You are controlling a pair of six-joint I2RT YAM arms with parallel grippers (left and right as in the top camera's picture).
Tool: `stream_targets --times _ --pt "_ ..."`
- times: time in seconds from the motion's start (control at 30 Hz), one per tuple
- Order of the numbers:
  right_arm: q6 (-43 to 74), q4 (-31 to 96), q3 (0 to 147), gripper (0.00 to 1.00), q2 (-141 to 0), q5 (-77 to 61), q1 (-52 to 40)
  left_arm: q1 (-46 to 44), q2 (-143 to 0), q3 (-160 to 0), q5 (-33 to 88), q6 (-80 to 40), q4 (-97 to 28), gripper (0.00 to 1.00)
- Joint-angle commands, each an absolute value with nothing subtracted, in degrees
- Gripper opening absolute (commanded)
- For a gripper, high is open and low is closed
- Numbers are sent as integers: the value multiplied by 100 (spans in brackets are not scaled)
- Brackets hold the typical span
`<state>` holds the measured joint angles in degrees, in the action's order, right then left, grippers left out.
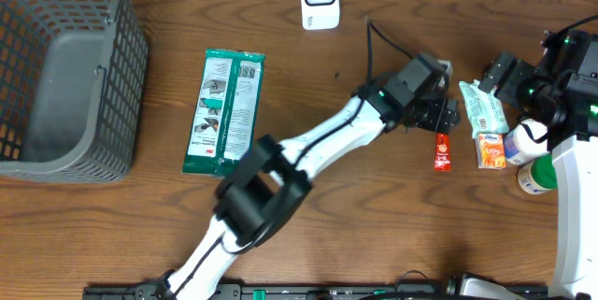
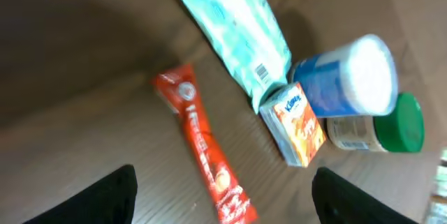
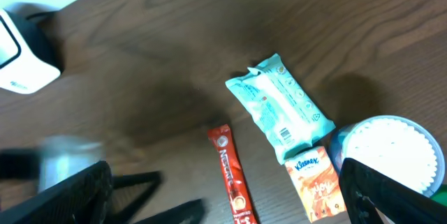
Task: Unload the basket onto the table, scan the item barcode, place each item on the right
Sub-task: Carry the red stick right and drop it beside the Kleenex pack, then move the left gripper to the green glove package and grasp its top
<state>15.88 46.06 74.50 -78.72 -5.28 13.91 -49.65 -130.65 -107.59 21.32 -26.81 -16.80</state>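
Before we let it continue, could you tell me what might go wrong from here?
The red sachet lies flat on the table, so the open left gripper above it might scrape past it. The orange tissue box sits close by and could get nudged. The right gripper hovers over the same cluster, so the arms may collide.

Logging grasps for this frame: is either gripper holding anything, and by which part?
Nothing is held. The left gripper is open by the red sachet lying on the table; the right gripper is open and empty.
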Motion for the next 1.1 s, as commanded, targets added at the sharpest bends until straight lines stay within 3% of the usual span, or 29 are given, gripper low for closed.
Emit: stream_targets --times 0.0,0.3,0.53,0.83,1.07 --pt "1577 4613 7478 99 -7876 -475 1431 -4803 -12254 -10812 823 -1942 -2569 79" --pt "1577 4613 7478 99 -7876 -475 1431 -3553 -11360 -10812 -998 -1562 -5380 79" --pt "1577 4613 7478 99 -7876 -475 1431 -2016 -11358 -10676 -1000 -1459 -6593 86" --pt "1577 4613 7478 99 -7876 -478 1431 -215 -11437 -9856 -176 -1085 -5937 88" --pt "1577 4613 7478 99 -7876 -475 1431 32 -11443 -8431 89 -1009 -4611 88"
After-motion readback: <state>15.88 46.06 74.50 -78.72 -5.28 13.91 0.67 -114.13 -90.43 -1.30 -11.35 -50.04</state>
